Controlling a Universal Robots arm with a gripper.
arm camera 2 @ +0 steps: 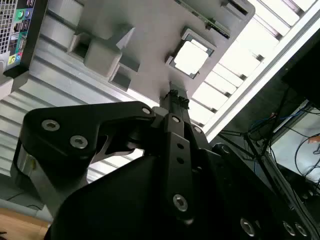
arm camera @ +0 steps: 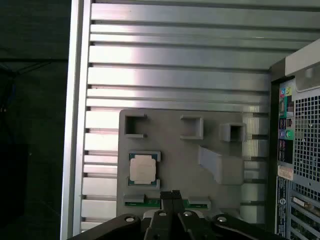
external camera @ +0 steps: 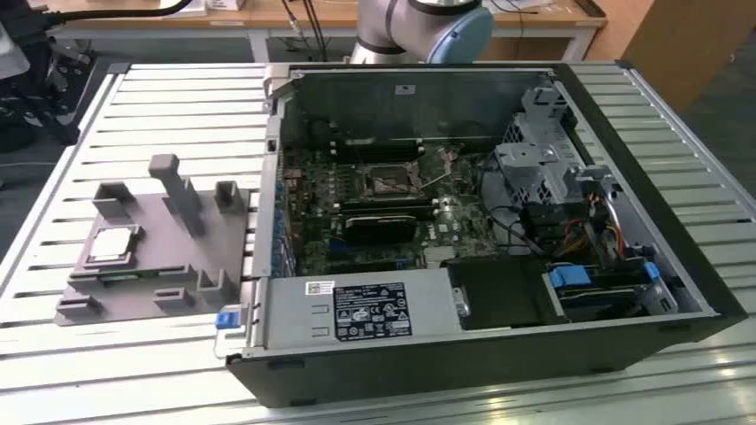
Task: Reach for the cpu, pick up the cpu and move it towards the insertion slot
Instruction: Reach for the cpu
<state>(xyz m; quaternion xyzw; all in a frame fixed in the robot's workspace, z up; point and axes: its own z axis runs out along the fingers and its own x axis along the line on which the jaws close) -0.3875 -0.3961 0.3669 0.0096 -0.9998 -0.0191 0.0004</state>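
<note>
On the grey plastic fixture [external camera: 154,266] at the exterior view's left, the cpu [external camera: 115,243] lies flat in its recess, silvery top up, well apart from the insertion slot [external camera: 388,181], which sits on the motherboard inside the open computer case [external camera: 473,363]. Fixture and case both stand on the slatted metal table [external camera: 177,97].

None of the task's pick-up is done: the cpu is not yet grasped or lifted, and the whole carry toward the slot is left. I judge the work to be in the reach.

In both wrist views the gripper [arm camera: 171,195] points down at the fixture from above, clear of it and touching nothing. Its tips sit over the fixture's edge, near the green memory stick [arm camera: 150,202] and just beside the cpu's recess rather than over the chip itself. The fingers are pressed together with nothing between them.
</note>
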